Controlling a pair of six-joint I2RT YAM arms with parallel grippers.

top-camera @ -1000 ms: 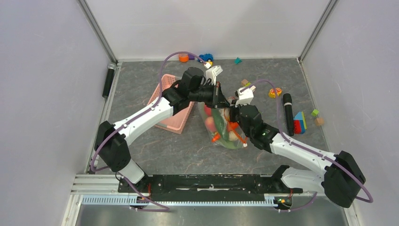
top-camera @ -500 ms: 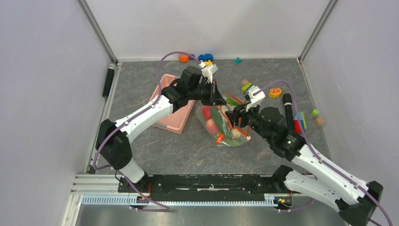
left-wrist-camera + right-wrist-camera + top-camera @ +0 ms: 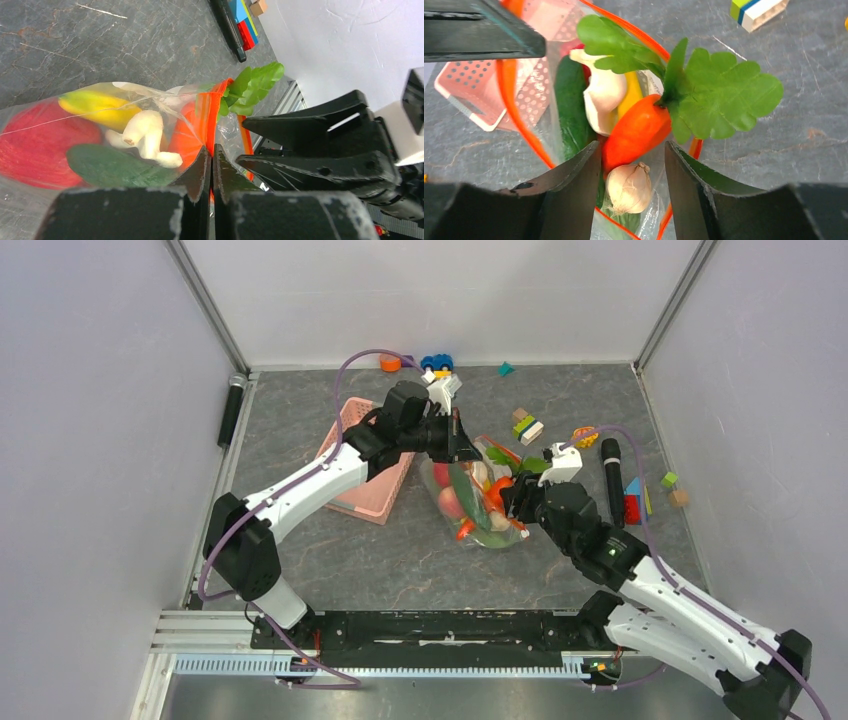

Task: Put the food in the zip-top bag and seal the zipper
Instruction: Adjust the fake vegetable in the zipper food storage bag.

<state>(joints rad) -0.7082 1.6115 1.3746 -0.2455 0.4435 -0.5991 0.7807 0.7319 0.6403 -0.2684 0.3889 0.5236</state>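
At far left we see the pink basket (image 3: pixel 365 462) on the tabletop (image 3: pixel 300 540). The left pincer (image 3: pixel 210 156) is fully closed, clamping the orange-red zipper (image 3: pixel 206 117) of the zip-top bag (image 3: pixel 478 502), which lies just right of the basket. Inside it sit a tomato (image 3: pixel 37 145), banana (image 3: pixel 97 106) and cucumber (image 3: pixel 570 105). The carrot (image 3: pixel 636 130) pokes out of the mouth – its leaves (image 3: pixel 719 100) outside. The right pincer (image 3: pixel 631 167) stands apart – nothing held – straddling the carrot.
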